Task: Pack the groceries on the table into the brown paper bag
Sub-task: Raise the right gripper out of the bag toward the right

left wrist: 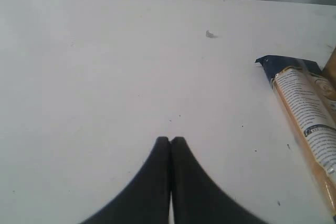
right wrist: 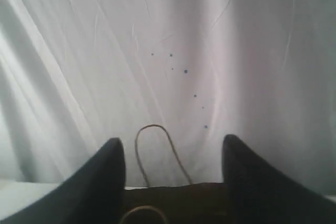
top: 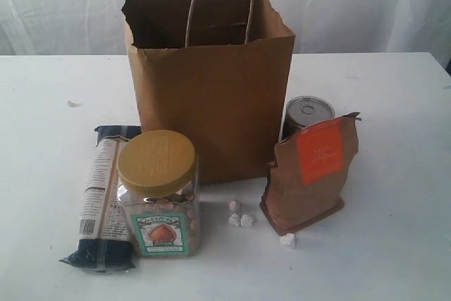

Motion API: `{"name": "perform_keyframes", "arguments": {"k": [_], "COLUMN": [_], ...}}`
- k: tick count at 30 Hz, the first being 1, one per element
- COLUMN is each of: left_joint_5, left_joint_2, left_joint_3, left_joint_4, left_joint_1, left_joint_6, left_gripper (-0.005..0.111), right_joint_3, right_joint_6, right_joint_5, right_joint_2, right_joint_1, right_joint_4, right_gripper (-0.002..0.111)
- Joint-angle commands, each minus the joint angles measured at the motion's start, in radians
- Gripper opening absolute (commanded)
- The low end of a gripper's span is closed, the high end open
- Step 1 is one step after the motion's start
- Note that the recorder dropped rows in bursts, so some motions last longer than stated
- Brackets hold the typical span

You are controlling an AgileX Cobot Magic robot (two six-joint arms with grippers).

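Observation:
The brown paper bag (top: 211, 96) stands open at the table's middle, its handles upright. In front of it on the left lie the long dark-blue and beige packet (top: 104, 195) and the tan-lidded nut jar (top: 158, 192). On the right the orange-labelled brown pouch (top: 313, 174) stands before the dark tin can (top: 306, 114). Neither arm shows in the exterior view. My left gripper (left wrist: 170, 140) is shut and empty over bare table (left wrist: 105, 77), with the packet (left wrist: 307, 114) off to one side. My right gripper (right wrist: 173, 141) is open and empty, looking over the bag's dark rim (right wrist: 178, 198) and a handle loop (right wrist: 157, 145).
Small white crumbs (top: 239, 215) lie between the jar and the pouch, and one more (top: 287, 240) sits before the pouch. A white curtain (top: 366, 5) hangs behind the table. A small scrap (top: 73, 103) lies at the left.

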Motion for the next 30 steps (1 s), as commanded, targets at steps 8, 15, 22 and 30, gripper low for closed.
{"name": "perform_keyframes", "arguments": {"k": [8,15,22,30], "left_joint_5": [0.004,0.004,0.004,0.004], "left_joint_2": [-0.004,-0.004,-0.004,-0.004], "left_joint_3": [0.004,0.004,0.004,0.004], "left_joint_4": [-0.007,-0.007,-0.007,-0.007], "left_joint_1": [0.001,0.001,0.001,0.001], "left_joint_6": [-0.003,-0.003,-0.003,-0.003], "left_gripper": [0.0,0.0,0.0,0.0], "right_joint_3": [0.037,0.196,0.359,0.511], "right_joint_6": [-0.522,-0.618,-0.618,-0.477], "right_joint_5": [-0.628,-0.783,-0.633,-0.703], "right_joint_2": [-0.008,-0.002,0.033,0.081], "right_joint_1": [-0.001,-0.1,-0.238,-0.302], "right_joint_4": [0.006,0.0,0.006,0.006], "right_gripper": [0.017,0.014,0.0,0.0]}}
